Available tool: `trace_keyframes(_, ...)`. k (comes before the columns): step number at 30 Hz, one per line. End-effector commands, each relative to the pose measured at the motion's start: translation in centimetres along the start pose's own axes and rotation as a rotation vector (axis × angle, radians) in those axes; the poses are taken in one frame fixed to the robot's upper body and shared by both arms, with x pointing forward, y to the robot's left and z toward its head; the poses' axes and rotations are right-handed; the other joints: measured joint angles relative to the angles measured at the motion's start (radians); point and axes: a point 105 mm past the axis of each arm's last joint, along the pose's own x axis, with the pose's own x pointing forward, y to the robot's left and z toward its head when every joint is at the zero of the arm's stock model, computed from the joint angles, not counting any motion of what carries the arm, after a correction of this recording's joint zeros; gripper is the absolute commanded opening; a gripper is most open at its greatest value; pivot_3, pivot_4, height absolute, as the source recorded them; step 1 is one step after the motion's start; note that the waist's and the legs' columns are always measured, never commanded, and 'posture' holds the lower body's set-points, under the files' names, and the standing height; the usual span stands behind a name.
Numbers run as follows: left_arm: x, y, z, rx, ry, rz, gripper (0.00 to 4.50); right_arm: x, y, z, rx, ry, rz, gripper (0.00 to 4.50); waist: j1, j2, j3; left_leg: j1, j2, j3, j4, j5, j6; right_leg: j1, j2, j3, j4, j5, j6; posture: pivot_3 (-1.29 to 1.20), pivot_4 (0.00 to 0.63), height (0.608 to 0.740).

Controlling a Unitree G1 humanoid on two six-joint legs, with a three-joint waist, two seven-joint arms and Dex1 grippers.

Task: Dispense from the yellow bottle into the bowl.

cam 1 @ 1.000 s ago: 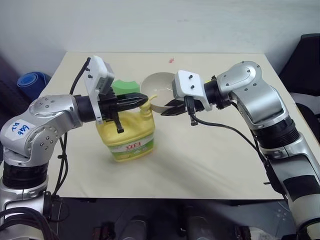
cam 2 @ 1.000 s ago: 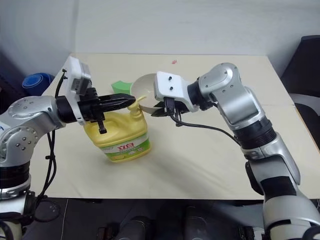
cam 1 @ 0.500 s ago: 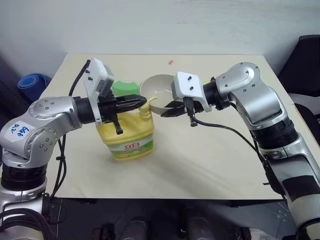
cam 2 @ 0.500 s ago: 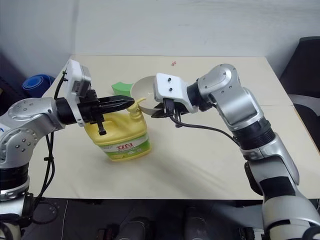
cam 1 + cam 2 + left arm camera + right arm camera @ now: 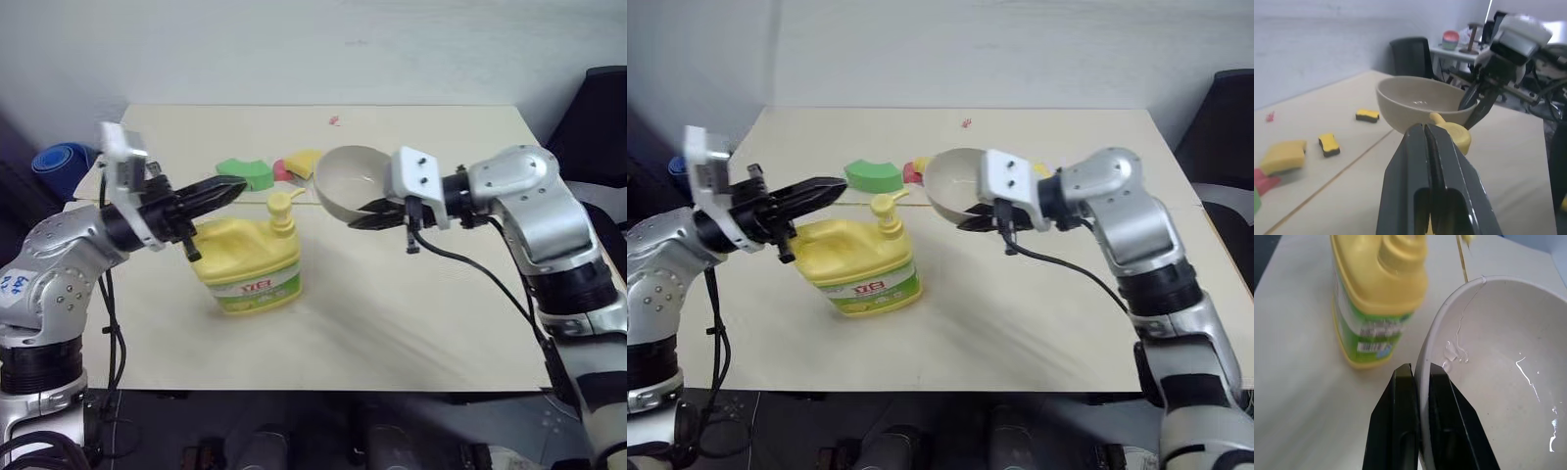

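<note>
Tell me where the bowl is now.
The bowl is held off the table by its rim in the right tool, right of the yellow bottle.

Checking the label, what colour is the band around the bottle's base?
Green on the yellow bottle, clearest in the left eye view.

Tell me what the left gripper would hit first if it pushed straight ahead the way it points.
Probably the yellow bottle's pump top, just past the shut left gripper; the bowl comes next. Depth is uncertain.

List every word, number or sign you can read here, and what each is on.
Bottle label: red lettering, too blurred to read.
Back of the bottle in the right wrist view: small print and a barcode-like patch, unreadable.
Left arm sticker: blue handwriting, too small to read.
Bowl: no marking.
</note>
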Motion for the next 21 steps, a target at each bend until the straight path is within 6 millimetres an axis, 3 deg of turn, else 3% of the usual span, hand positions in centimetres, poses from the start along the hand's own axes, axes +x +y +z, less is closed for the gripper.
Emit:
trace_keyframes(1, -2.1, -1.1, 0.8, 0.058, 0.011, -0.029, 0.06, -2.4, 0.4, -2.3, -0.005, 0.016, -0.056, 0.00, 0.000, 0.000, 0.000, 0.000, 0.000, 0.000, -0.001, 0.000, 0.000, 0.000, 0.000, 0.000, -0.001, 0.000, 0.000, 0.00, 0.150, 0.740)
trace_keyframes(6, -4.3, -4.7, -1.1, -0.042, 0.115, -0.110, 0.06, -4.1, 3.3, -9.0, 0.082, 0.117, -0.103, 0.00, -0.001, -0.001, 0.003, 0.000, 0.001, 0.001, -0.003, 0.000, 0.001, 0.000, 0.000, 0.000, -0.004, 0.000, 0.000, 0.00, 0.150, 0.740)
trace_keyframes(10, -5.4, -8.4, -3.4, -0.141, 0.195, -0.170, 0.06, -4.3, 5.7, -13.2, 0.135, 0.119, -0.165, 0.00, 0.000, -0.001, 0.003, 0.001, 0.002, 0.001, -0.004, -0.001, 0.001, 0.001, 0.000, 0.001, -0.006, 0.000, 0.000, 0.00, 0.150, 0.740)
trace_keyframes(13, -6.2, -9.6, -4.9, -0.117, 0.253, -0.180, 0.06, -4.0, 6.9, -14.7, 0.143, 0.119, -0.175, 0.00, -0.001, 0.001, 0.004, 0.005, 0.002, 0.005, -0.004, 0.000, 0.001, 0.002, 0.001, 0.003, -0.006, 0.001, -0.002, 0.00, 0.150, 0.740)
trace_keyframes(18, -6.9, -9.7, -6.1, -0.095, 0.270, -0.155, 0.06, -3.7, 8.4, -16.6, 0.207, 0.106, -0.194, 0.00, 0.000, 0.001, 0.004, 0.006, 0.005, 0.006, -0.004, 0.001, -0.001, 0.002, 0.004, 0.003, -0.006, 0.003, -0.005, 0.00, 0.150, 0.740)
trace_keyframes(21, -7.6, -9.1, -7.5, -0.087, 0.287, -0.103, 0.00, -3.4, 8.6, -16.5, 0.241, 0.051, -0.220, 0.80, 0.000, 0.001, 0.004, 0.005, 0.006, 0.006, -0.005, 0.001, -0.001, 0.002, 0.005, 0.003, -0.007, 0.003, -0.006, 0.00, 0.150, 0.740)
